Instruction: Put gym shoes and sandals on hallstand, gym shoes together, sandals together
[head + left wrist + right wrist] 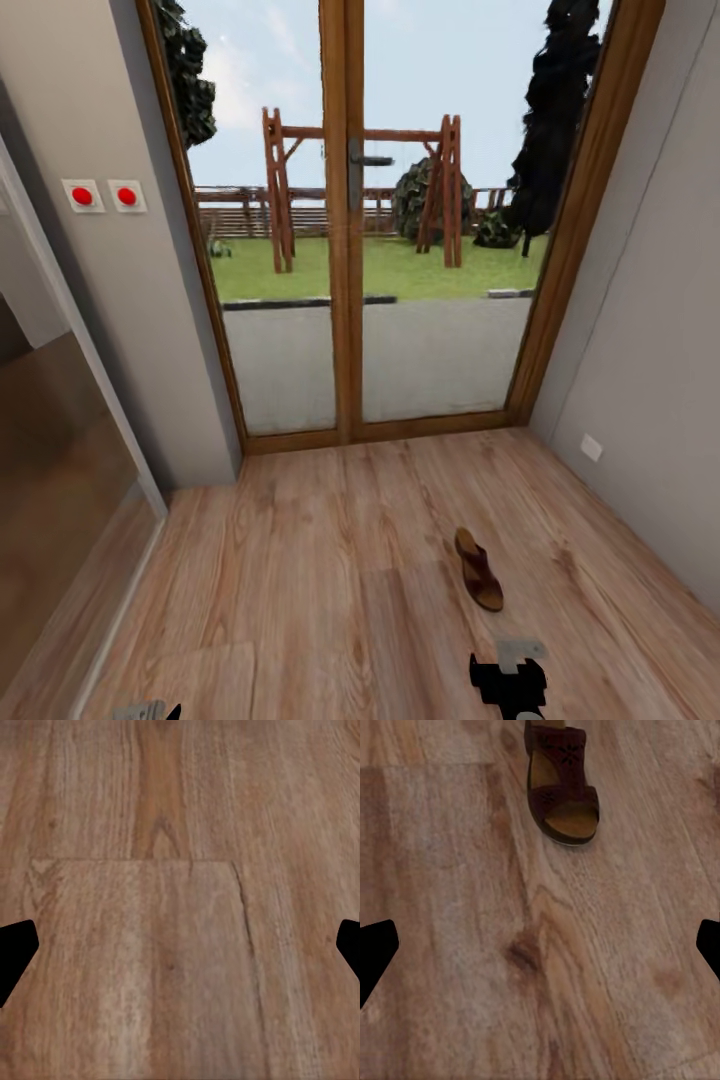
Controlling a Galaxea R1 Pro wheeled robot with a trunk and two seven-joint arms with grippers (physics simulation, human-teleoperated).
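1. 1 flat brown sandal [479,583] with maroon straps and tan footbed is lying on the wood-grain corridor floor [300,580], near the glass door [345,250].
2. The right gripper [510,688] is hovering just short of the sandal, fingers spread wide.
3. The left gripper [180,952] is hanging wide open over bare planks.

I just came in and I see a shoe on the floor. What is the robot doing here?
The robot is tidying shoes. One brown sandal lies flat on the wooden corridor floor, in front of the big glass door. The right gripper hangs open just short of the sandal, holding nothing. The left gripper is open too, over bare floor. Nothing has been picked up at this moment.
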